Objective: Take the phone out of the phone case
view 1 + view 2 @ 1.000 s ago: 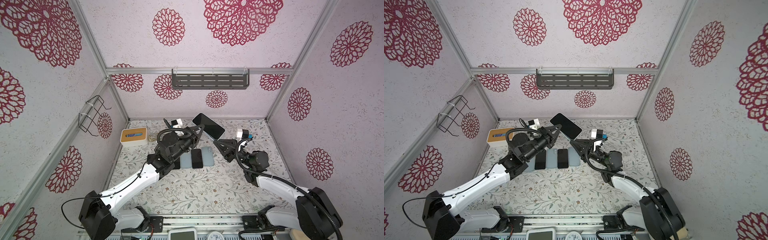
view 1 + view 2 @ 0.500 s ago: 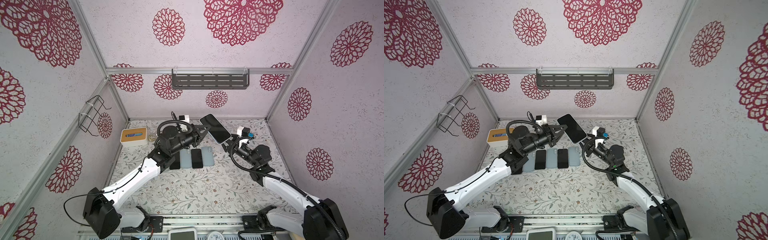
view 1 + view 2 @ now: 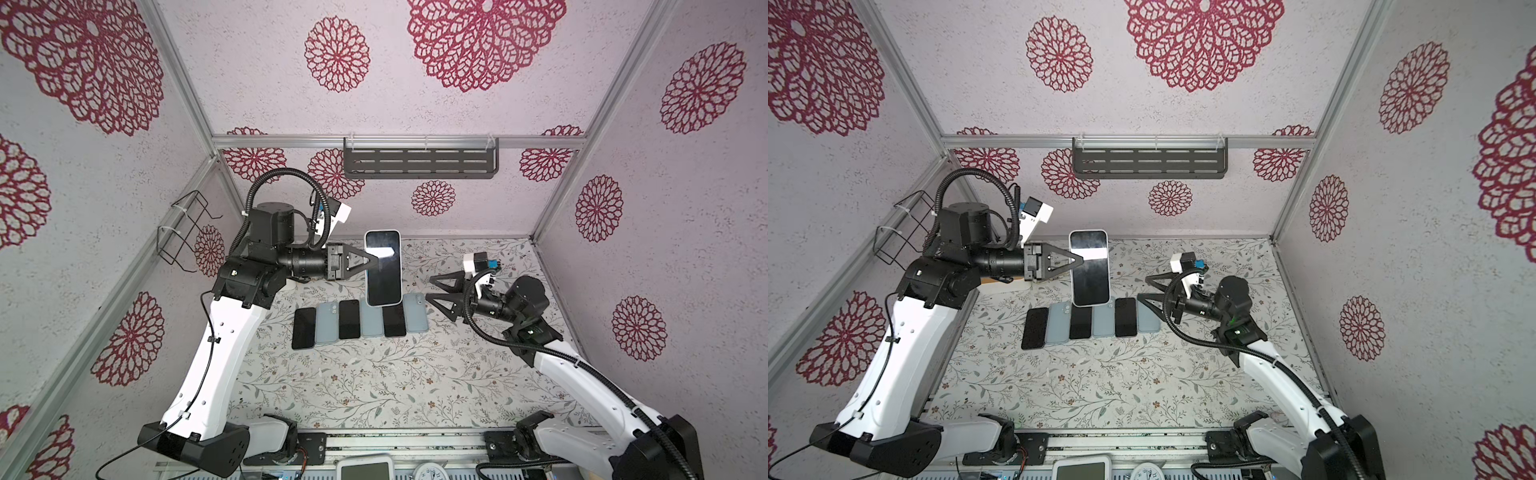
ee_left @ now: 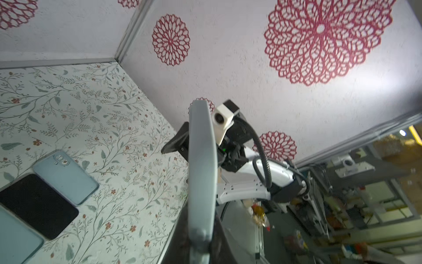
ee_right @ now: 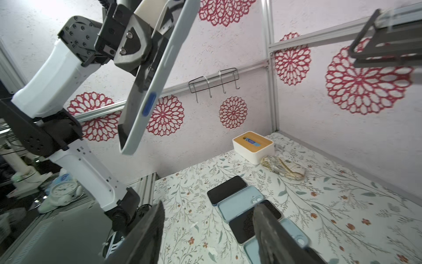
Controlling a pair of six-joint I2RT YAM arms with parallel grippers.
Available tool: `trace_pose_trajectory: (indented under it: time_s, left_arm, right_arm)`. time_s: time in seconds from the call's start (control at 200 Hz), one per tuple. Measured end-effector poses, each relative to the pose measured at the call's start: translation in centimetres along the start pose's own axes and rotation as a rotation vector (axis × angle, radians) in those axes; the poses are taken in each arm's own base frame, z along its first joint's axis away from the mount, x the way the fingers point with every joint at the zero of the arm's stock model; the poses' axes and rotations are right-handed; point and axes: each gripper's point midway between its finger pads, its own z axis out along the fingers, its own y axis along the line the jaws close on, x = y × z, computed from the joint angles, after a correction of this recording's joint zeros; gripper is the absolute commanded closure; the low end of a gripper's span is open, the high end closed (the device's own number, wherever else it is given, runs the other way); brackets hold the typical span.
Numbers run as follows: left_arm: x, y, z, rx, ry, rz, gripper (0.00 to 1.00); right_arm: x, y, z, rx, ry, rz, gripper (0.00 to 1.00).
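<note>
Six items line the floral table (image 3: 374,386), three bare phones (image 3: 349,319) alternating with three empty cases (image 3: 328,323), so those look finished; above them the left gripper (image 3: 371,266) is clamped on one more phone (image 3: 382,268), seated in its pale phone case (image 5: 157,75); the right gripper (image 3: 430,286) hangs near, wide and empty; separation remains.

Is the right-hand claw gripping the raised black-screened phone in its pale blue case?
No: the right gripper stands open and apart from the black-screened phone in its pale blue case; only the left gripper clamps it.
</note>
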Motion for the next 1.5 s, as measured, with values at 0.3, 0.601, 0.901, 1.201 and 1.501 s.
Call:
trace_pose_trajectory:
  time_s: [0.3, 0.601, 0.901, 1.201, 1.501]
  left_arm:
    - [2.5, 1.2, 1.6, 0.000, 0.093, 0.062, 1.00]
    - [2.3, 0.9, 1.5, 0.007, 0.050, 0.100, 1.00]
    - [1.4, 0.8, 1.6, 0.014, 0.020, 0.111, 1.00]
    - [1.2, 0.9, 2.1, 0.044, 0.003, 0.114, 1.00]
    - [-0.3, 3.2, 3.9, 0.125, -0.091, -0.084, 1.00]
  right_arm:
    - [2.4, 3.9, 3.0, -0.190, 0.129, 0.094, 0.37]
    - [3.1, 5.3, 4.1, -0.263, 0.143, 0.132, 0.42]
    - [2.6, 5.8, 4.3, -0.290, 0.125, 0.137, 0.71]
    - [2.8, 5.9, 4.2, -0.310, 0.117, 0.155, 0.98]
    - [2.9, 5.1, 3.9, -0.285, 0.089, 0.114, 0.98]
